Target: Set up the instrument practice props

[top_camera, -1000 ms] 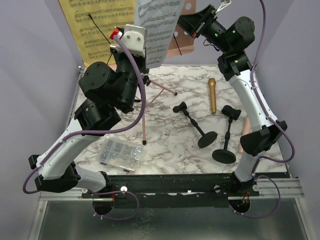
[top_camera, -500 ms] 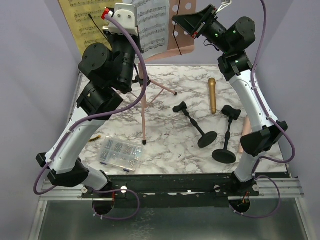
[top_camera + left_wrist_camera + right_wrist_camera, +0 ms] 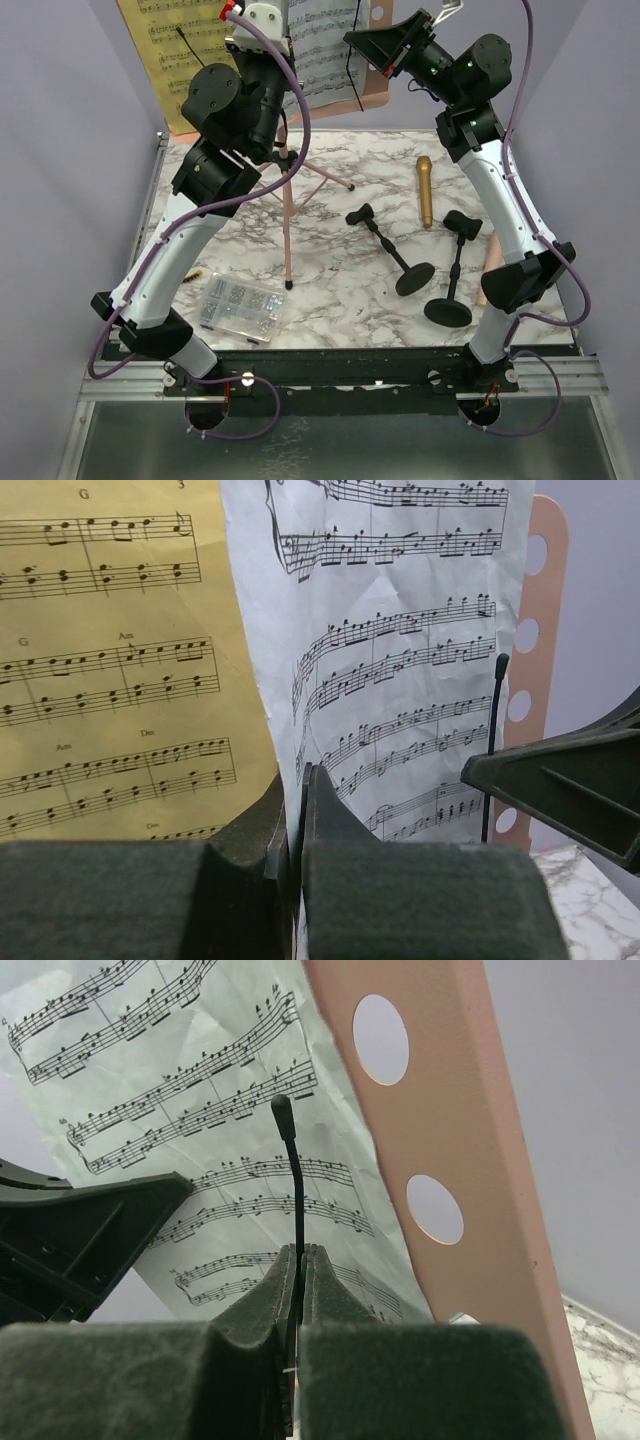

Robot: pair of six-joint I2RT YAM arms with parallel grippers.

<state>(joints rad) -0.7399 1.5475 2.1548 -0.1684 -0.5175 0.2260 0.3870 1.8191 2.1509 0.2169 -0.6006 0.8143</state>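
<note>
The pink perforated music rack [image 3: 372, 85] stands at the back on its tripod legs [image 3: 288, 225]. A yellow page [image 3: 175, 60] leans on its left side. My left gripper [image 3: 300, 778] is shut on the left edge of a white sheet-music page [image 3: 400, 650], held up against the rack [image 3: 545, 630]. My right gripper [image 3: 301, 1255] is shut on the rack's thin black page-holder wire [image 3: 291, 1160], in front of the white page [image 3: 200, 1100]. On the table lie a gold microphone [image 3: 425, 190] and two black mic holders [image 3: 392, 248] [image 3: 455, 272]. A pink microphone [image 3: 491, 262] shows partly behind the right arm.
A clear compartment box of screws [image 3: 240, 307] sits at the front left of the marble table [image 3: 340, 290]. Yellow-handled pliers [image 3: 190, 278] peek out beside the left arm. Purple walls close in on the left, right and back.
My left arm has carried the white page back, flatter against the rack. The right arm has stayed still on the wire.
</note>
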